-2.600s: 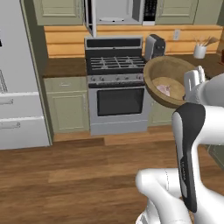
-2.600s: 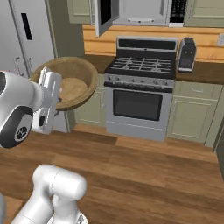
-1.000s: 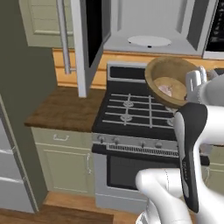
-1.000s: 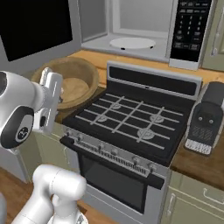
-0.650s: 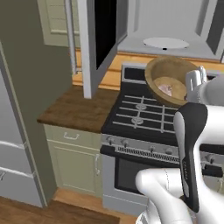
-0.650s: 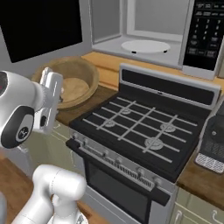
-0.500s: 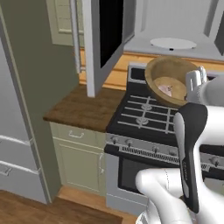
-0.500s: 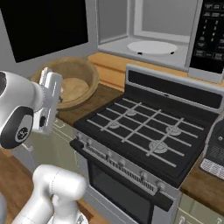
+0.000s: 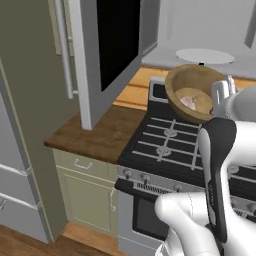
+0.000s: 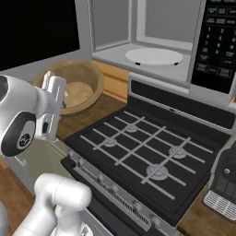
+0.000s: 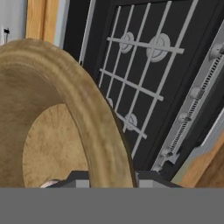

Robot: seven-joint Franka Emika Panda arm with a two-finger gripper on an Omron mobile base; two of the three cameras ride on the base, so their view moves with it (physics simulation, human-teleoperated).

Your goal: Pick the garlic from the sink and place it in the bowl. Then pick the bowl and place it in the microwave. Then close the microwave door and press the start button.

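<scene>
Over the stove: bowl (image 9: 192, 90) held up in the air, tilted, right in front of the microwave (image 10: 152, 34)
gripper (image 11: 109, 177): clamped on the bowl rim, one finger each side
garlic (image 9: 189, 101): sitting inside the bowl, pale little lump
microwave door (image 9: 107, 50): swung wide open to the left, black glass, white turntable (image 10: 154, 56) bare inside
stove (image 10: 152, 152): black gas hob with grey grates, knobs along the front edge
counter (image 9: 97, 135): brown wood slab just left of the stove, pale green cabinets (image 9: 87, 195) under it
room: wood floor (image 9: 30, 242) down low, coffee maker (image 10: 223, 182) on the far right by the stove
</scene>
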